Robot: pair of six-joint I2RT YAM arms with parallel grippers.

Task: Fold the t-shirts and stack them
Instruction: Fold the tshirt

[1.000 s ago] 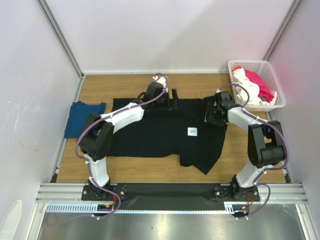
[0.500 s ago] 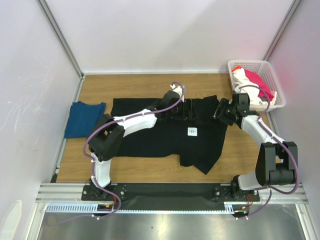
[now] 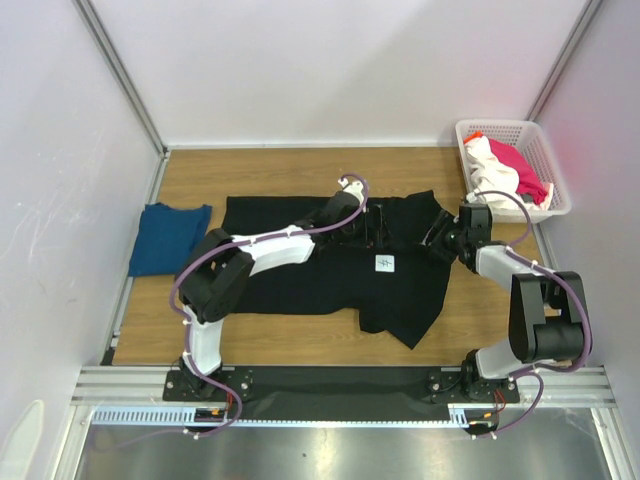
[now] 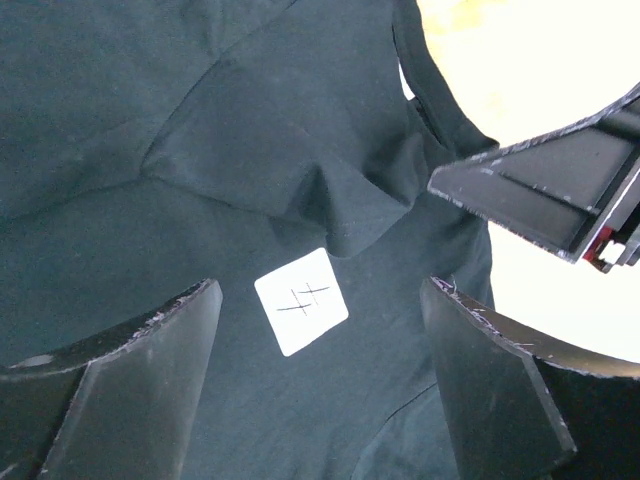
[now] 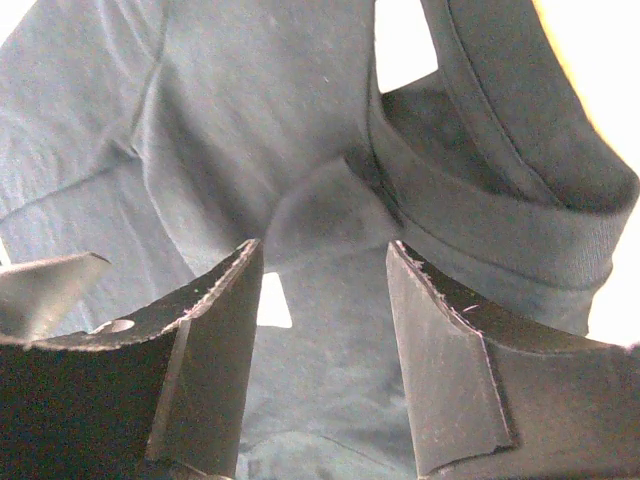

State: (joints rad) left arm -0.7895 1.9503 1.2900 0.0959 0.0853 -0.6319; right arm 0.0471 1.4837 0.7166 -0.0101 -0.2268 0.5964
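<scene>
Black t-shirt (image 3: 330, 275) lies spread mid-frame, limp and light, left gripper (image 4: 320, 300) gaping wide, right gripper (image 5: 325, 270) half open, both empty just above it, so I'd pinch the thick hemmed band (image 5: 500, 215), upper right.

We find a spread shirt (image 3: 320, 275) in the centre, a folded shirt (image 3: 168, 238) to its left, and a basket (image 3: 500, 124) of more shirts (image 3: 503, 172) behind, far right.

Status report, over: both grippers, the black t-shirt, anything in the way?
Left gripper open above white tag. Right gripper open by collar, nothing held. Black t-shirt spread out, not folded. Blue t-shirt and basket lie apart at the sides.
</scene>
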